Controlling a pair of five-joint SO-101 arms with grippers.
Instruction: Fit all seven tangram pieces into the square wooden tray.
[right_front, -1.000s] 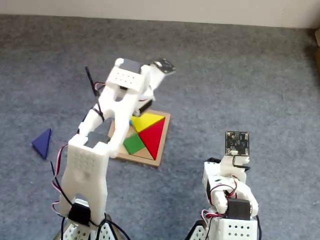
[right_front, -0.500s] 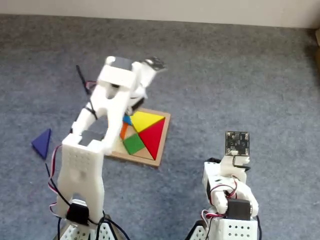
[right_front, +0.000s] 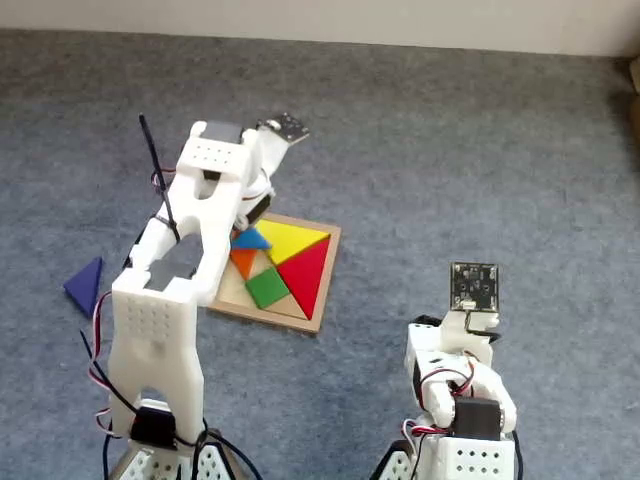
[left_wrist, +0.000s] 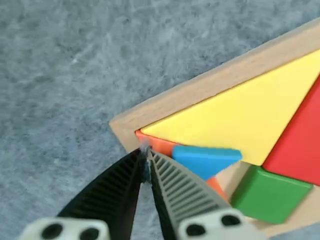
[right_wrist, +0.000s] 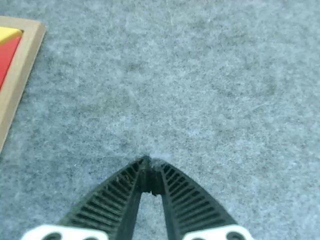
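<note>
The square wooden tray (right_front: 328, 272) lies mid-table and holds a yellow triangle (right_front: 292, 240), a red triangle (right_front: 312, 270), a green square (right_front: 267, 288) and an orange piece (right_front: 243, 263). A small light blue triangle (left_wrist: 205, 159) rests tilted on top of the orange piece (left_wrist: 159, 145), beside the yellow triangle (left_wrist: 235, 117). My left gripper (left_wrist: 145, 156) is shut and empty, its tips at the tray's corner (left_wrist: 122, 131) by the orange piece. A dark blue triangle (right_front: 85, 284) lies on the carpet far to the left. My right gripper (right_wrist: 148, 173) is shut and empty over bare carpet.
The left arm (right_front: 195, 240) stretches over the tray's left edge. The right arm (right_front: 458, 385) is folded near the front right, off the tray, whose rim (right_wrist: 19, 80) lies to one side of it. Grey carpet surrounds the tray.
The left arm has shifted slightly leftward, uncovering the light blue triangle and the orange piece. The right arm has stayed still.
</note>
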